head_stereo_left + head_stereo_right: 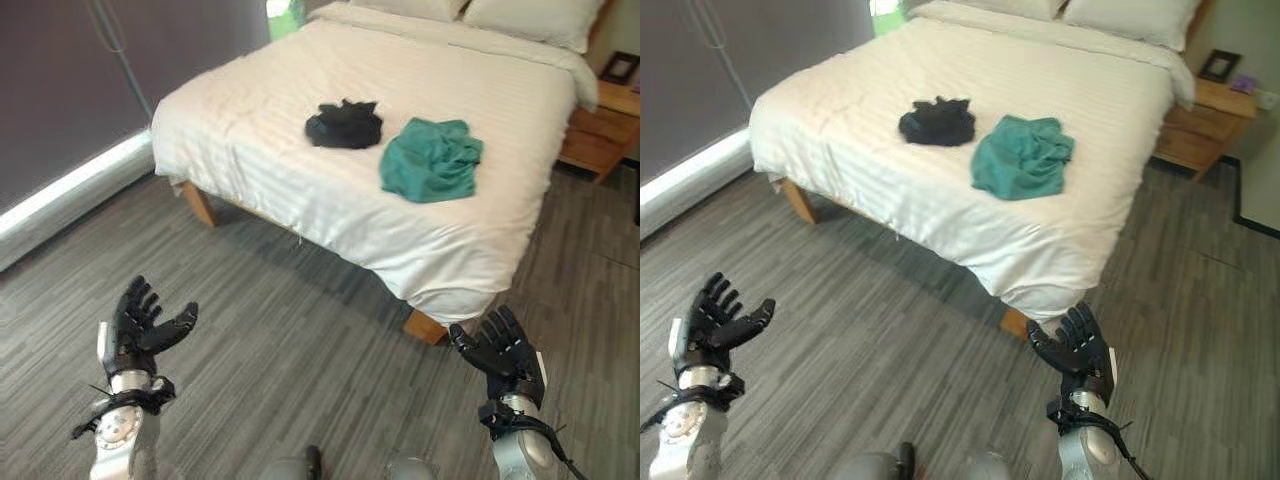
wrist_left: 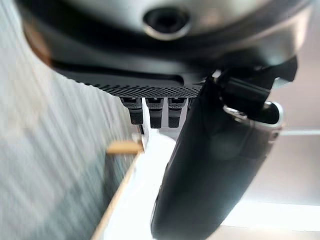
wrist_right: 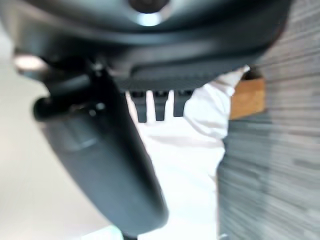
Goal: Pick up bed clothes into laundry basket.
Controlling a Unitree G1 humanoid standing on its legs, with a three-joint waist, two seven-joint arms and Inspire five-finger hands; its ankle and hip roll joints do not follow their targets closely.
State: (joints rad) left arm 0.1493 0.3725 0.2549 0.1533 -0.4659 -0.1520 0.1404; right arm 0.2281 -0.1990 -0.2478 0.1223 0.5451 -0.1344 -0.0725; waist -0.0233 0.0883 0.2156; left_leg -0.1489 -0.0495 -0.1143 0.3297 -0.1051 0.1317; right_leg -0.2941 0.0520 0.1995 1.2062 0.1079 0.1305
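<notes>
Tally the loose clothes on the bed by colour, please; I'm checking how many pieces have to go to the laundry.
Black garment: 1
Teal garment: 1
Total: 2, both lying on the bed, neither in a hand.

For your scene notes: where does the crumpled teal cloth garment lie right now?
In the left eye view the crumpled teal cloth garment lies on the white bed, towards its foot, right of the bundled black cloth garment.
</notes>
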